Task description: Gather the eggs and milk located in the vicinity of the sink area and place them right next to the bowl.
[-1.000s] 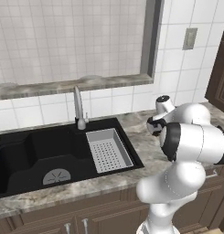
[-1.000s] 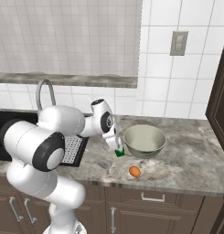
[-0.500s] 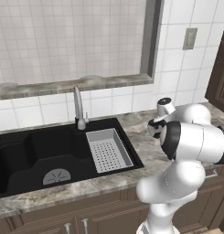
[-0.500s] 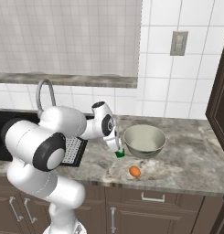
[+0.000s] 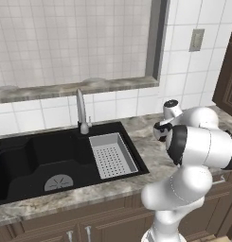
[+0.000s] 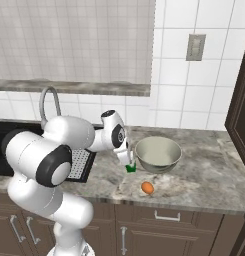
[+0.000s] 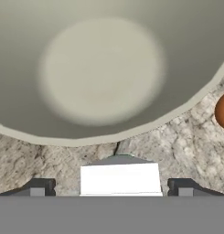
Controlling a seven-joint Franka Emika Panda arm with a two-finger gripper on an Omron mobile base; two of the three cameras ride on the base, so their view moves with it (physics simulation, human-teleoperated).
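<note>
The jaws stood spread either side of the milk [image 7: 120,179], which sat on the speckled stone counter [image 6: 204,175] just beside the bowl [image 6: 157,154], an egg [image 6: 147,187] nearby, white tiled wall [image 6: 174,75] behind.

1 egg [image 6: 147,187], 1 milk [image 6: 130,167], 1 bowl [image 6: 157,155], all on the surface [image 6: 204,175]. 1 sink [image 5: 46,156] w/ 1 tap [image 5: 81,112], 1 drainer tray [image 5: 112,155]. 1 wall outlet [image 6: 195,47].

I am seeing the bench [image 6: 204,175] carrying the bowl [image 6: 158,154], the milk [image 6: 130,167] just beside it, and one egg [image 6: 147,187] lying nearby.
</note>
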